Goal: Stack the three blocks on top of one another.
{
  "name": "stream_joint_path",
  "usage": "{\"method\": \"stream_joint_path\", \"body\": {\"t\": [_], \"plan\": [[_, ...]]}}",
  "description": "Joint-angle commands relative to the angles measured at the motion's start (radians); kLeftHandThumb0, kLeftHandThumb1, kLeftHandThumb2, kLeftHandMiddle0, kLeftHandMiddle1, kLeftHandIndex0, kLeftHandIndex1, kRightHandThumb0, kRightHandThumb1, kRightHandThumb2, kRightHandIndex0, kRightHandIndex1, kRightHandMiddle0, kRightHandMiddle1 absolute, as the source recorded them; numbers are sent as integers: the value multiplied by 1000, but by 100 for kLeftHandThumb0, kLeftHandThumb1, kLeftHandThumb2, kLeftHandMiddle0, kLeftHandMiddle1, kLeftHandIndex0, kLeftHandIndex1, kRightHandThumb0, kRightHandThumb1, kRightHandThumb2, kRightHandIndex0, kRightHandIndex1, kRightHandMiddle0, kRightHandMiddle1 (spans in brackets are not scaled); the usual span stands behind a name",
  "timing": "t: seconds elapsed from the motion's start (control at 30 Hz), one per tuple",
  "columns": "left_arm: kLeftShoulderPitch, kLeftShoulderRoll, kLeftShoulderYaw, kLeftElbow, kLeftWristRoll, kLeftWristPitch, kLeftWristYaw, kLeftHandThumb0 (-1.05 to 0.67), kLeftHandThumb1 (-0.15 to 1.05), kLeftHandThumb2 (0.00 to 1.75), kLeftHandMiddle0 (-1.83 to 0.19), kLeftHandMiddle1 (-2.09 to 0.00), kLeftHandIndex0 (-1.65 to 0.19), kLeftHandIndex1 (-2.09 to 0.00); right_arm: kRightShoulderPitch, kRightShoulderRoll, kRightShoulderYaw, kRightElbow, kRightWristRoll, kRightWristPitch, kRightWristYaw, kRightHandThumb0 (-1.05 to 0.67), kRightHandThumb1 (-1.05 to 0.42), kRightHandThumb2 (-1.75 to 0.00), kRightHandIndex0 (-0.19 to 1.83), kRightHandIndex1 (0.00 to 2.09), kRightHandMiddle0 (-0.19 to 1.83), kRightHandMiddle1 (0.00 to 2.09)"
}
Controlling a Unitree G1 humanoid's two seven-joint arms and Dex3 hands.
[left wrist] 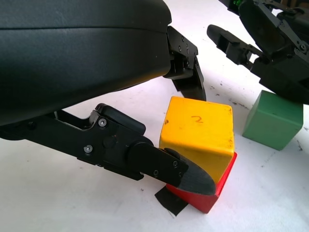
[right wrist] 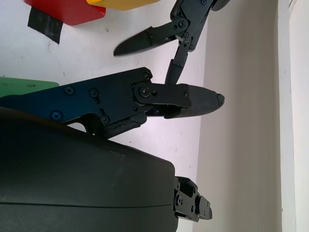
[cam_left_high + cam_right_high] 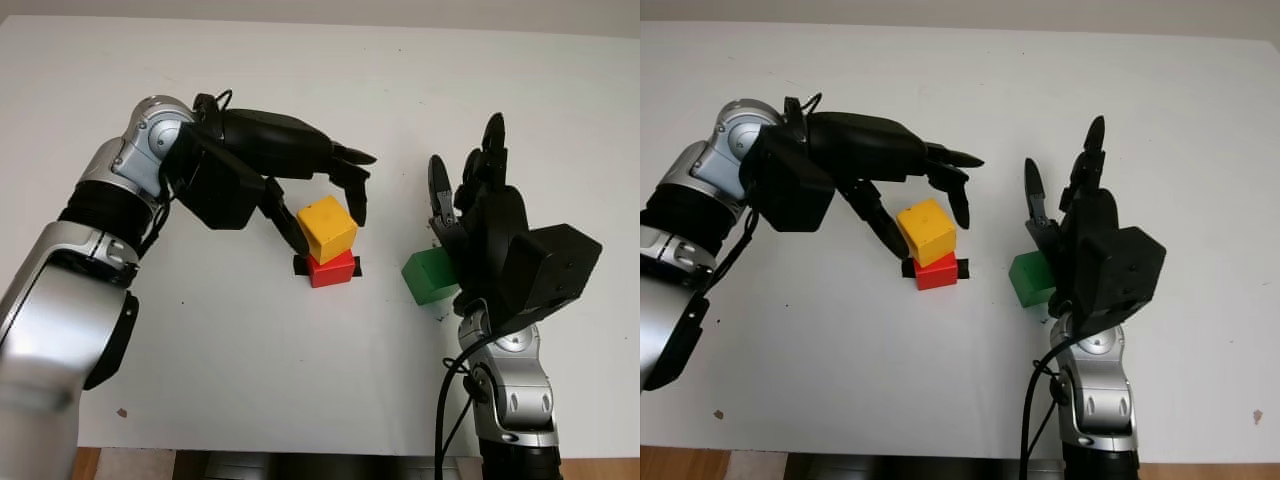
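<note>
Loosely, the left hand (image 3: 325, 200) brackets the yellow block (image 3: 327, 228) atop the red block (image 3: 331, 269).

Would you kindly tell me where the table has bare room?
Bare white table lies in front of the red block, and beyond both hands. Crowded: left hand around the yellow block; right hand by the green block.

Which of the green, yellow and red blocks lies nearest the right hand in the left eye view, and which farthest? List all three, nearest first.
1. Green block: right beside the right hand, partly behind it.
2. Yellow block and red block: stacked together further toward the left hand, yellow on top; too close to rank.
</note>
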Motion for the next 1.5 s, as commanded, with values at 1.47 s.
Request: {"method": "stream_joint_path", "body": {"t": [1.47], "plan": [[641, -140, 565, -425, -660, 597, 426, -72, 105, 70, 19, 0, 19, 0, -34, -493, -130, -233, -36, 267, 363, -55, -95, -5, -3, 9, 0, 8]]}}
